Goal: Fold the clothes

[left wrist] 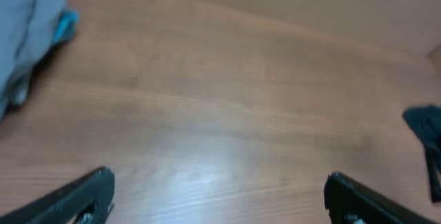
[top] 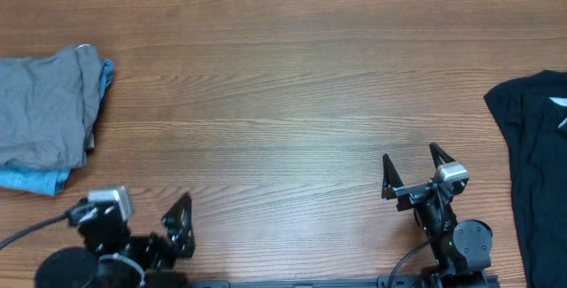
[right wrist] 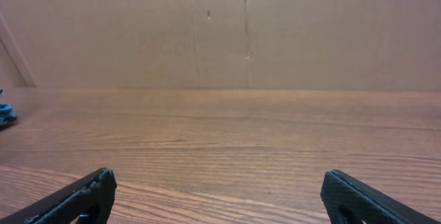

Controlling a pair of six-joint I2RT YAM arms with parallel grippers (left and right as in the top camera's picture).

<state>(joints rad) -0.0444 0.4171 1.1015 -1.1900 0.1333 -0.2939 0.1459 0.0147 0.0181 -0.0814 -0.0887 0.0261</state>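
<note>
The grey shorts (top: 44, 111) lie folded in a pile at the table's far left; in the left wrist view they show blurred at the top left (left wrist: 21, 31). My left gripper (top: 143, 215) is open and empty near the front edge, well to the right of and below the shorts; its fingers (left wrist: 219, 178) are spread wide over bare wood. My right gripper (top: 410, 155) is open and empty at the front right, its fingers (right wrist: 219, 176) wide apart above the table.
A light-blue folded garment (top: 31, 180) lies under the shorts, its edge peeking out (left wrist: 67, 24). A black shirt with a white mark (top: 536, 146) lies at the right edge, also in the left wrist view (left wrist: 424, 127). The wooden table (top: 283, 84) spans between them.
</note>
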